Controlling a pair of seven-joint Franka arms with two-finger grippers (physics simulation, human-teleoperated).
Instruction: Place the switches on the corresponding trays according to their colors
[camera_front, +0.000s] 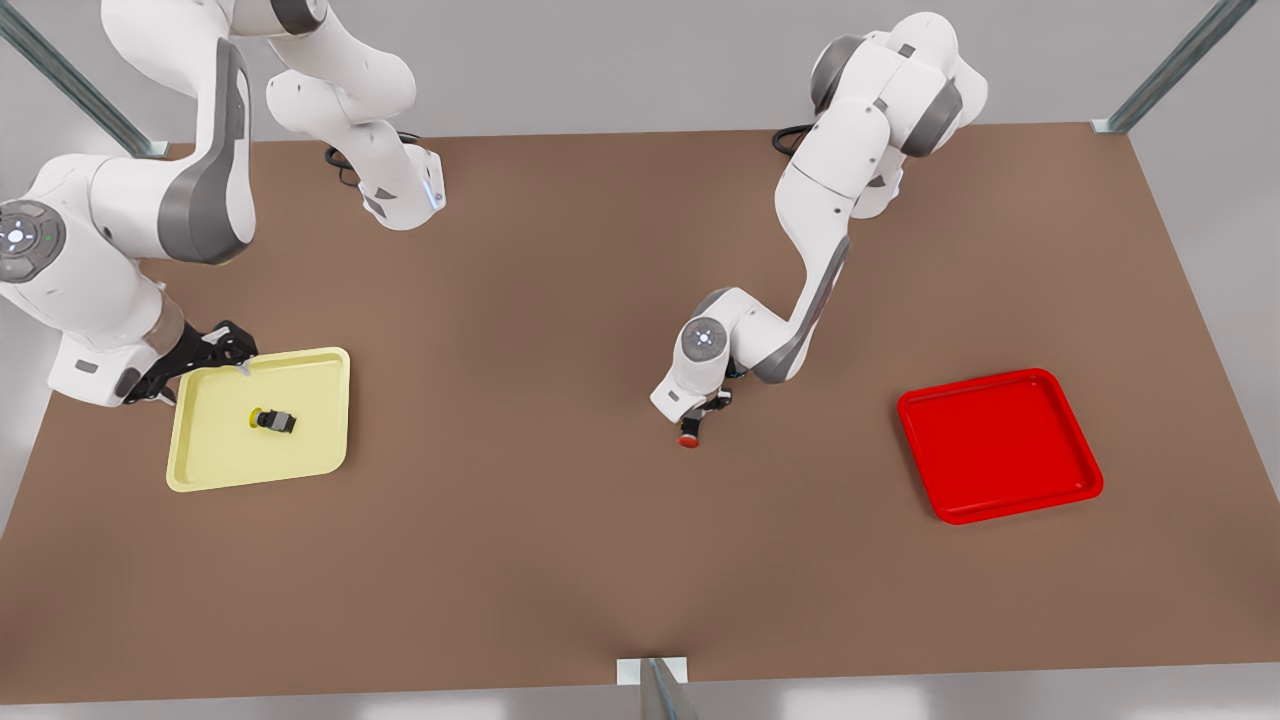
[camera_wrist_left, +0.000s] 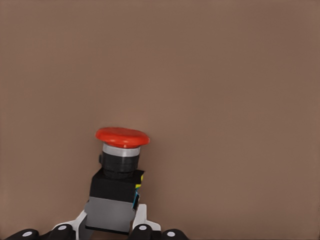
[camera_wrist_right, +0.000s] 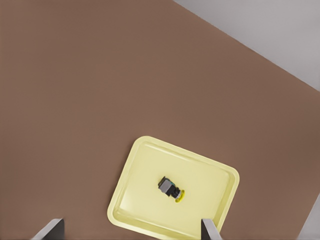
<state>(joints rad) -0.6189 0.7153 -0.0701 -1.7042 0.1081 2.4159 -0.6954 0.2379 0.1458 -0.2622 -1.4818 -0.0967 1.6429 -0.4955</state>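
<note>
Red-capped switch (camera_wrist_left: 120, 170) clamped in lowered left gripper (camera_front: 700, 415); right gripper (camera_front: 205, 365) spread wide.

Front view is taken from high above, looking steeply down on the whole worktop (camera_front: 560, 560). Left wrist cam is held v. close to the red switch (camera_wrist_left: 119, 177), low over bare worktop. Right wrist cam is set higher, facing down; the yellow tray (camera_wrist_right: 145, 210) is shared w/ front view (camera_front: 210, 465).

Simulated robot test cell: bare brown bench (camera_front: 600, 560), metal frame struts (camera_front: 1180, 60) at corners, plain grey surround, flat rendered look.
</note>
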